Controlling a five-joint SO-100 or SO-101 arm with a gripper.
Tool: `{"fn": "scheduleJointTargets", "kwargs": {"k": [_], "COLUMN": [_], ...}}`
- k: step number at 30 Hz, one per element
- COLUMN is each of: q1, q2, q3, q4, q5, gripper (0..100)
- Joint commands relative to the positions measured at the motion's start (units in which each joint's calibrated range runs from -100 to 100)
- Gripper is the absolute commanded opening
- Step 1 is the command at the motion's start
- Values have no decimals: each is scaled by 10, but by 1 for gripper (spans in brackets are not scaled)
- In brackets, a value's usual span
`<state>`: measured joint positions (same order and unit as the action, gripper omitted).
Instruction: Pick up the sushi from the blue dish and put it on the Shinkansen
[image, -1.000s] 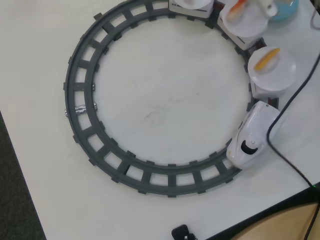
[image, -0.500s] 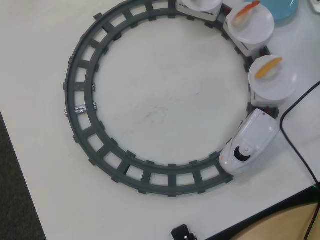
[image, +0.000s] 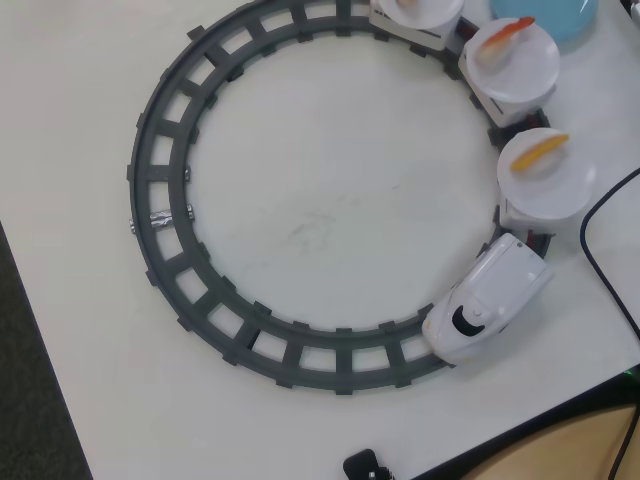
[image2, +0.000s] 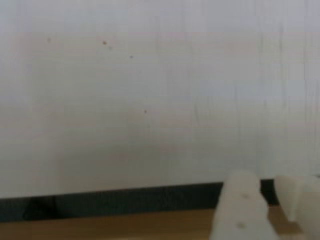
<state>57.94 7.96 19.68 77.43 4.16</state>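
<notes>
In the overhead view the white Shinkansen (image: 490, 300) sits on the grey ring track (image: 160, 200) at the lower right, nose toward the bottom. Its cars carry round white plates. The nearest plate (image: 545, 185) holds a plain yellow-orange piece (image: 541, 150). The second plate (image: 520, 70) holds a red-and-white curved piece (image: 508, 35). The third plate (image: 430, 12) is cut by the top edge, with a bit of orange on it. The blue dish (image: 560, 18) at the top right looks empty where it shows. In the wrist view my gripper (image2: 267, 182) holds nothing, its white fingers (image2: 242, 210) nearly together.
A black cable (image: 600, 210) curves along the table's right side. The table edge runs diagonally at the bottom right and left of the overhead view. A small black object (image: 365, 466) sits at the bottom edge. The wrist view shows white tabletop, a dark edge and wood below.
</notes>
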Motion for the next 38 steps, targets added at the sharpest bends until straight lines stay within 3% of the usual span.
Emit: {"fn": "scheduleJointTargets", "kwargs": {"k": [1, 10, 28, 38], "q1": [19, -36, -91, -90], "q2": [-38, -147, -652, -710], "q3": [3, 73, 416, 531], "q4": [-8, -8, -61, -108], "q5": [-2, -3, 3, 30], "gripper": [4, 4, 4, 3]}}
